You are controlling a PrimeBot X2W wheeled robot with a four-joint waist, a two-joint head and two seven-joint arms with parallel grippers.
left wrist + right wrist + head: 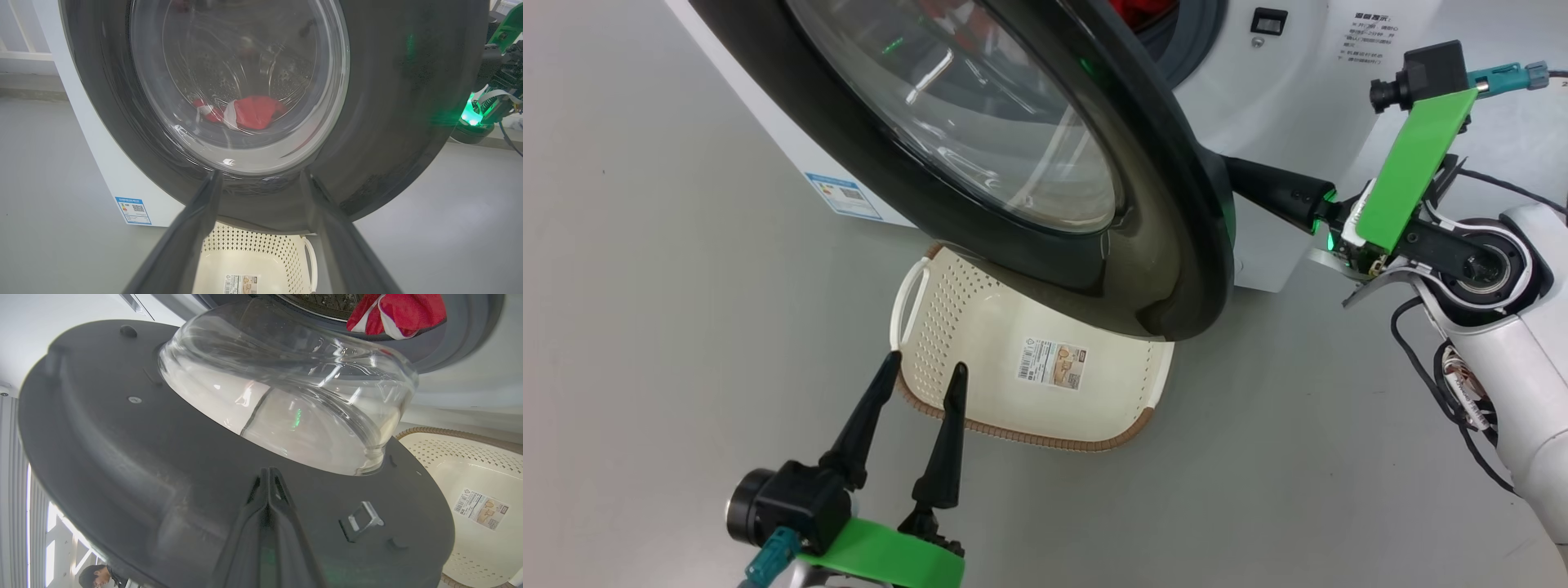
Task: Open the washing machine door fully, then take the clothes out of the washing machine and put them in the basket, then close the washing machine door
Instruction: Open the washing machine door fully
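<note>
Grey floor runs under everything, with the white washing machine along the top of the head view. Its door stands partly swung out, the black rim slanting from the upper left toward the centre and hanging above the cream basket on the floor.

Judging by this, the first step is in hand: the door is not yet fully open.

The right pincer is pressed together and holds nothing. It reaches in from the right behind the door's free edge. In the right wrist view its tips appear to touch the door's inner face, just below the glass bowl and beside the metal latch.

The left pincer is spread and empty at the lower left, near the basket's rim, facing the door's outer side.

The red clothes lie in the drum at the upper right of the right wrist view, well apart from both pincers.

The next move probably calls for pushing the inner face outward along the hinge arc, and the left pincer may need to clear the door's path.
</note>
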